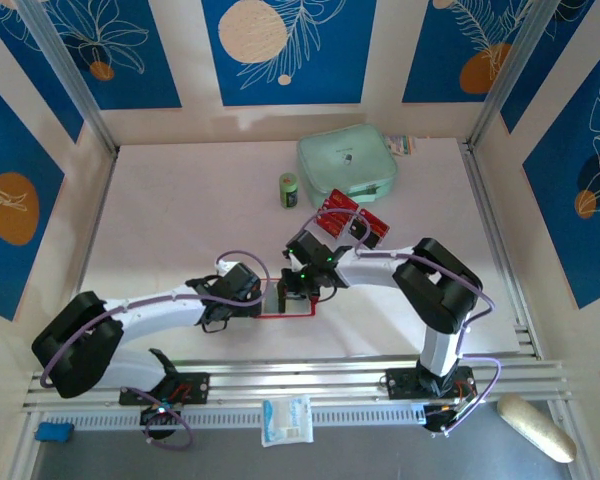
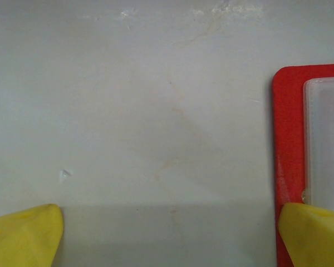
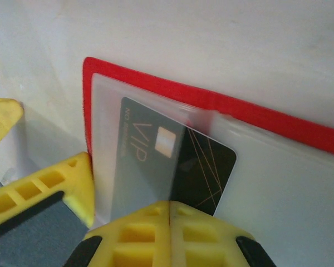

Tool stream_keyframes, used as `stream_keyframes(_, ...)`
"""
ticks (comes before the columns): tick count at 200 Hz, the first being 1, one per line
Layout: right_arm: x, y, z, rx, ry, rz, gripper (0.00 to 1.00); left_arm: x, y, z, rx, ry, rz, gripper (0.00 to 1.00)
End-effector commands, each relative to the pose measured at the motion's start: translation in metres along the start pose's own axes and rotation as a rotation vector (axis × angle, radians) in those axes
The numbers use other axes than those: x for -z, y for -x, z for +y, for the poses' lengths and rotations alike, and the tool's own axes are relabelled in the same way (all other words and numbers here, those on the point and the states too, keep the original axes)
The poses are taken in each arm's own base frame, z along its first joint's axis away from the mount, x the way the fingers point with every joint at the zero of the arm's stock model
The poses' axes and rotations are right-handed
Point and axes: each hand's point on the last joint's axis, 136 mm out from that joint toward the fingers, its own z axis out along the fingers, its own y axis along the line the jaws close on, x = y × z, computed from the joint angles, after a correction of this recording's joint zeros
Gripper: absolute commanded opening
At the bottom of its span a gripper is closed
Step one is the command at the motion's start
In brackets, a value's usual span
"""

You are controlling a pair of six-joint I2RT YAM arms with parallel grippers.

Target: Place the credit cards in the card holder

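I have the right tool (image 3: 170, 214) clenched on the near edge of the black card (image 3: 209, 167). I have the left tool (image 2: 167, 233) released, jaws wide. One of its fingers (image 2: 312, 236) lies over the red border of the card holder (image 2: 284, 139), the other over bare bench (image 2: 156, 111).

The holder lies open and flat on the bench, between the two tools and directly under the right one. In the right wrist view, the card's left part lies beneath the translucent pocket sheet (image 3: 128, 128). Its right corner is bare and not yet covered. The lettering runs away from the tool, so I judge the long axis points that way. I judge that seating calls for travel leftward, further under the sheet.

The card is black with gold lines, pale "VIP" lettering and a chip. The holder is red-edged with pale pockets.

Beyond the holder, red cards (image 1: 355, 222) lie beside the mint-green pouch (image 1: 347, 165), nearer the right arm.
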Motion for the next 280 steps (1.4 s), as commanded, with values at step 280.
stream_keyframes(280, -0.013, -0.009, 0.008, 0.073, -0.081, 0.081, 0.00, -0.013, -0.015, 0.016, 0.037, 0.038, 0.051, 1.00)
